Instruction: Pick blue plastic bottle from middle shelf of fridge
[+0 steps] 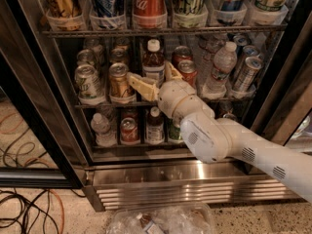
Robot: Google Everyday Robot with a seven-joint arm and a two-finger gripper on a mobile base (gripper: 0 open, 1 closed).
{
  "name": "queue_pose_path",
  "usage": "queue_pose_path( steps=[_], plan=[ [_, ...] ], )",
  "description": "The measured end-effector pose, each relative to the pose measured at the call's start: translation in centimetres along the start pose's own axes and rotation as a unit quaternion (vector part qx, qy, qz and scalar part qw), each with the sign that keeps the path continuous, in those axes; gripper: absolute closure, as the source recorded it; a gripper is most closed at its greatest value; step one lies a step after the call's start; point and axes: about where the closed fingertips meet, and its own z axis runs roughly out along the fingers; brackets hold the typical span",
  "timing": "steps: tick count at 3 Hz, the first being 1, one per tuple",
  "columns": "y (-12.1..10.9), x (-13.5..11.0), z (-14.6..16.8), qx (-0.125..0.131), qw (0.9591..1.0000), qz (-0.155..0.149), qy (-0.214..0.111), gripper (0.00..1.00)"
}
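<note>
The blue plastic bottle (153,62), with white cap, dark drink and pale label, stands upright at the front middle of the middle shelf (97,105) in the fridge (185,179). My gripper (156,79) is open and reaches in at the bottle's lower half. One tan finger (141,86) is to the bottle's left and the other finger (171,71) to its right. The jaws straddle the bottle without closing on it. The white arm hides the shelf rail behind it.
A gold can (119,79) and a green can (87,82) stand left of the bottle. A red can (185,68) and a clear water bottle (219,65) stand right. Cans fill the top shelf (148,4). Cables (24,208) lie on the floor at left.
</note>
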Motion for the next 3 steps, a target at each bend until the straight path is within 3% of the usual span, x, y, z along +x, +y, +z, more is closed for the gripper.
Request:
queue_pose_path(
  steps=[3],
  plan=[
    [-1.0,0.6,2.1,0.003,1.0,-0.002,0.007,0.21]
  ],
)
